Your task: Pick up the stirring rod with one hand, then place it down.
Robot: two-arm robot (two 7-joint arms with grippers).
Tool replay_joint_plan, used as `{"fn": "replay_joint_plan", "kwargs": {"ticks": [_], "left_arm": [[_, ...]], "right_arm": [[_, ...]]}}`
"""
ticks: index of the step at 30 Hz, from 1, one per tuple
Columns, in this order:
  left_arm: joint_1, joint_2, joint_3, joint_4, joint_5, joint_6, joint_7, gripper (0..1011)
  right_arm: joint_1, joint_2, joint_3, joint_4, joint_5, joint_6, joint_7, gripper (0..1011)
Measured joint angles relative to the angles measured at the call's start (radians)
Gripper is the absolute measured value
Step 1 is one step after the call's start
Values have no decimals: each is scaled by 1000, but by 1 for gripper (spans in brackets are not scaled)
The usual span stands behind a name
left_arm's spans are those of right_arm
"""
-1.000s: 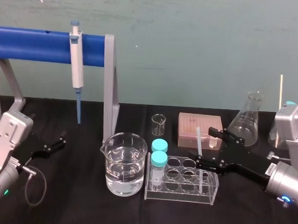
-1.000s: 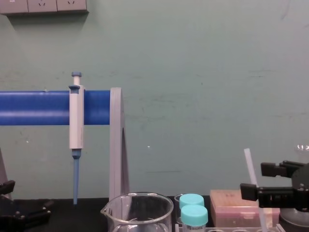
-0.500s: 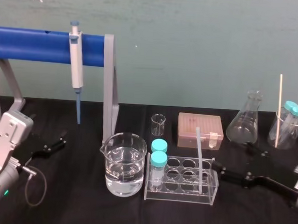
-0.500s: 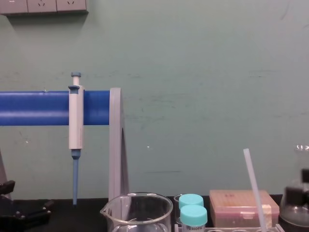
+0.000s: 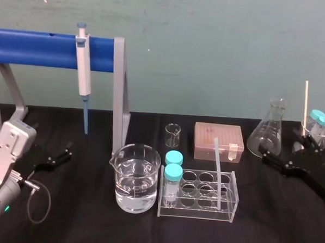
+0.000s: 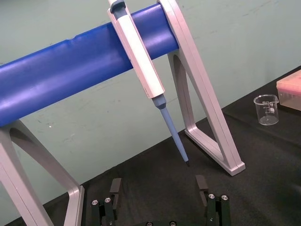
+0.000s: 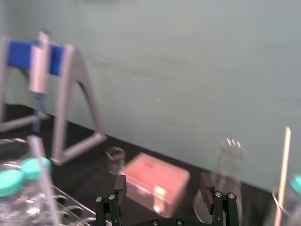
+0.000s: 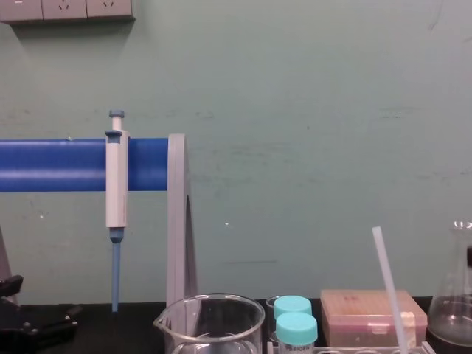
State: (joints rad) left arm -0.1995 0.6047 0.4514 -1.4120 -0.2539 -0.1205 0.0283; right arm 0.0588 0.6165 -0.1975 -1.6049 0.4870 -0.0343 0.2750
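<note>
Right claw [image 5: 283, 149]: fingers apart, empty. One second earlier it stood around stirring rod [image 5: 216, 169] at rack; now we see it drawn back to right side of table [image 5: 81, 220], just beside Erlenmeyer flask [image 5: 270, 132], well apart from rod.

Rod unmoved, leaning in right-end well of test tube rack [image 5: 197, 212].

We judge: rod released, placing done, only retreat remains.

Left claw [image 5: 57, 158]: parked far left, fingers apart.

Materials:
- Rod: thin, straight, milky translucent.
- Rack: clear plastic, round wells.
- Flask: clear glass, cone shape.
- Table: matte black.

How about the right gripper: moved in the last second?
Yes: right gripper withdrew rightward from the rack to beside the flask, jaws open.
</note>
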Motion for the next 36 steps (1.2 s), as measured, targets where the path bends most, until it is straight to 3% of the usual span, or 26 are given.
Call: {"fn": "replay_joint_plan", "kwargs": {"ticks": [9,36], "left_arm": [[0,0,0,0,0,0,0,1000],[0,0,0,0,0,0,0,1000]], "right_arm": [[28,-70,-29,72,-75,49,-83,1003],[27,-61,-26,62,-65,49,-74,1003]]}}
